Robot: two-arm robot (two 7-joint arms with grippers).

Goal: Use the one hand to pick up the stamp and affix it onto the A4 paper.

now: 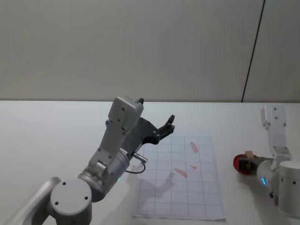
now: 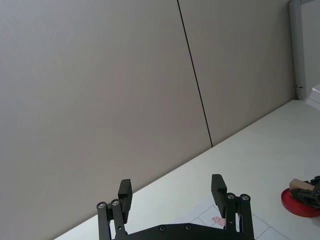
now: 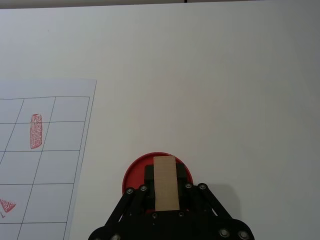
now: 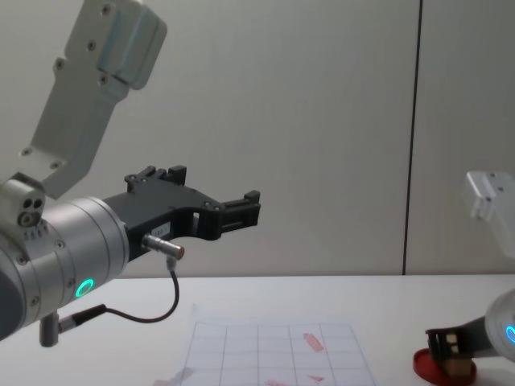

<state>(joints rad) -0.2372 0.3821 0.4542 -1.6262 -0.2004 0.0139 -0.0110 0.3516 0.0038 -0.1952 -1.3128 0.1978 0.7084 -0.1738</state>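
The right pincer (image 3: 165,175) is clamped on the stamp (image 3: 165,192), holding it upright over the red pad (image 3: 134,176) that lies on the bench (image 1: 47,140) off the paper's (image 1: 187,199) right edge. The left pincer (image 2: 171,186) hangs in the air above the paper's far left corner, fingers spread wide apart.

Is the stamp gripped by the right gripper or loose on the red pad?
Gripped: the right gripper clamps both sides of the stamp, over the red pad. Whether the stamp touches the pad: cannot tell.
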